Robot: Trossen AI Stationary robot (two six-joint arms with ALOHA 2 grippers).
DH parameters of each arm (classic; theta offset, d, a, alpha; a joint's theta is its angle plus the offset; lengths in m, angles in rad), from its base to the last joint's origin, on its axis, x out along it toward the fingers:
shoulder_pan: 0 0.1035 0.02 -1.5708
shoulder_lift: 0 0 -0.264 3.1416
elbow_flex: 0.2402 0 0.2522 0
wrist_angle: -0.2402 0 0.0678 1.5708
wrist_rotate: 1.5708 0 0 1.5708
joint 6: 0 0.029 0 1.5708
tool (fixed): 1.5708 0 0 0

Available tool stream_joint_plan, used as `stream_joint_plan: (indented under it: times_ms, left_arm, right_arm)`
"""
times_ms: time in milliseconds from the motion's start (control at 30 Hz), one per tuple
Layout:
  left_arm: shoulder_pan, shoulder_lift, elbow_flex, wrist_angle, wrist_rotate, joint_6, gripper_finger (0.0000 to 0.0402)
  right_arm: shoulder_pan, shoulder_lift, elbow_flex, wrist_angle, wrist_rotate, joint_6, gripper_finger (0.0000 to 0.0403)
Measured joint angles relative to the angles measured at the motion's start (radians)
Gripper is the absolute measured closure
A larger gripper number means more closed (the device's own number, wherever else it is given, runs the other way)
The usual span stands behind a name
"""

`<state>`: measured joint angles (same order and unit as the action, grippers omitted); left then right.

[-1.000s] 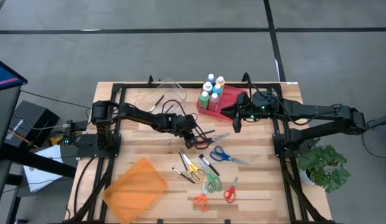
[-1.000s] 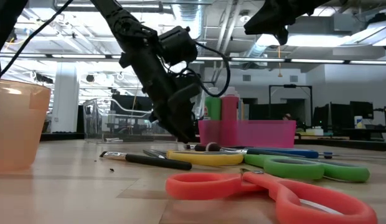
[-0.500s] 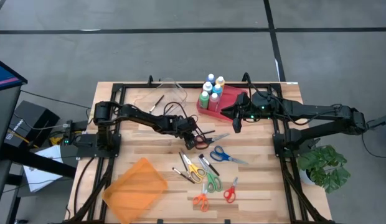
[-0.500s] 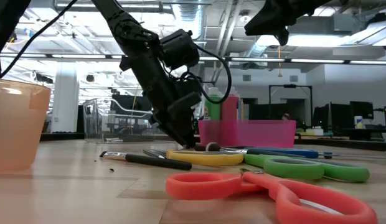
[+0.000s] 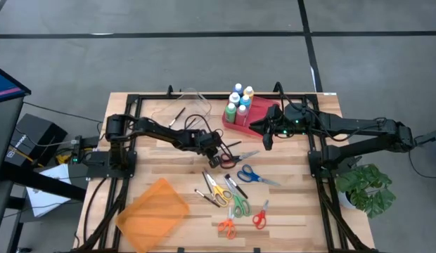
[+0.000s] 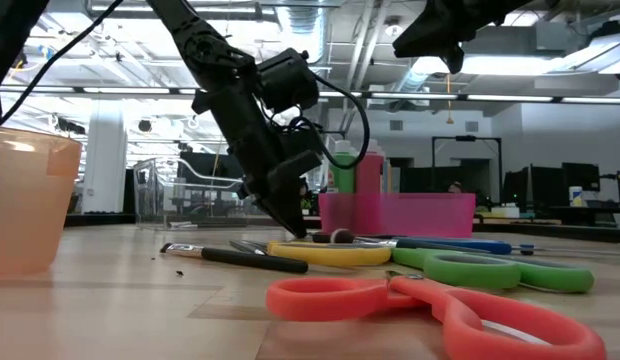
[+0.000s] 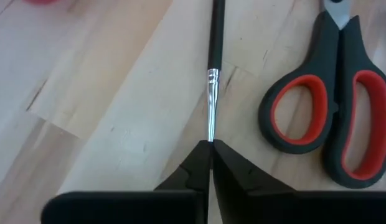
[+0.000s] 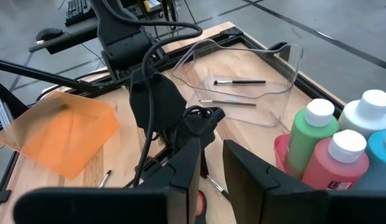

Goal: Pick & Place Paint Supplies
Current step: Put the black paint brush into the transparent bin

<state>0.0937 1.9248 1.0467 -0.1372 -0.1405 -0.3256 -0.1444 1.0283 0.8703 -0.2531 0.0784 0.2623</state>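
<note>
Lying nearest the low camera, a pair of coral-handled scissors rests on the pale wooden table, with green-handled scissors and yellow-handled scissors just behind, and a translucent orange plastic bin off to one side. Past these, the left gripper is down at the table near the middle, its fingers pressed together on the metal ferrule of a thin black-handled paintbrush, which lies flat on the wood beside black scissors with red-lined handles. Farther back, a pink plastic tray holds the paint bottles, all upright with white caps: a green one, a pink one and others in blue, yellow and white. The right gripper hangs in the air just beside that tray, its jaws a little apart and holding nothing. At the far edge sits a clear plastic container with two more brushes inside.
</note>
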Motion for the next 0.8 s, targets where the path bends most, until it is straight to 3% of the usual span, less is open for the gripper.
stream_joint_plan:
  times_ms: [433,800]
  left_arm:
    - [0.000,-0.163,-0.005,-0.049,0.016,-0.057,0.0400]
    - [0.003,-0.415,-0.003,-0.175,-0.096,-0.133,0.0401]
  right_arm:
    - [0.000,0.000,0.000,0.000,0.000,0.000,0.0335]
    - [0.000,0.000,0.000,0.008,0.000,0.000,0.0335]
